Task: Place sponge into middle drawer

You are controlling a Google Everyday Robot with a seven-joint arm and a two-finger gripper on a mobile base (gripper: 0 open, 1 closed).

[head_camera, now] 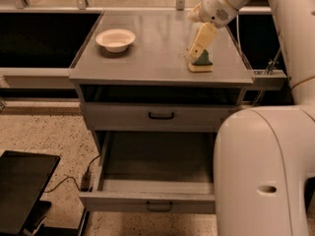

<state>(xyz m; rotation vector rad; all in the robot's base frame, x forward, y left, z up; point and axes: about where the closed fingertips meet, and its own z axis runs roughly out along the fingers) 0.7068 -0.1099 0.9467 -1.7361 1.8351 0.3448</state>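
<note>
Where the white arm [275, 14] comes in from the upper right, it bends at a rounded wrist above the far right part of the table [147, 68] and tilts down and to the left. Its gripper [193, 54], a cream-coloured block, slants toward the table top and ends well above it, higher than the sponge [202, 63]. The gripper is open, and it does not have hold of the sponge. The sponge sits on the table near the right front edge, dark green face up over its pale yellow body. A white bowl [115, 38] stands well apart on the left side of the table top. Below the top, the upper drawer [162, 116] is closed, and the open drawer [147, 200] beneath it is pulled out toward the camera. A large white segment of the robot [261, 171] fills the lower right foreground and hides the right end of that drawer.
</note>
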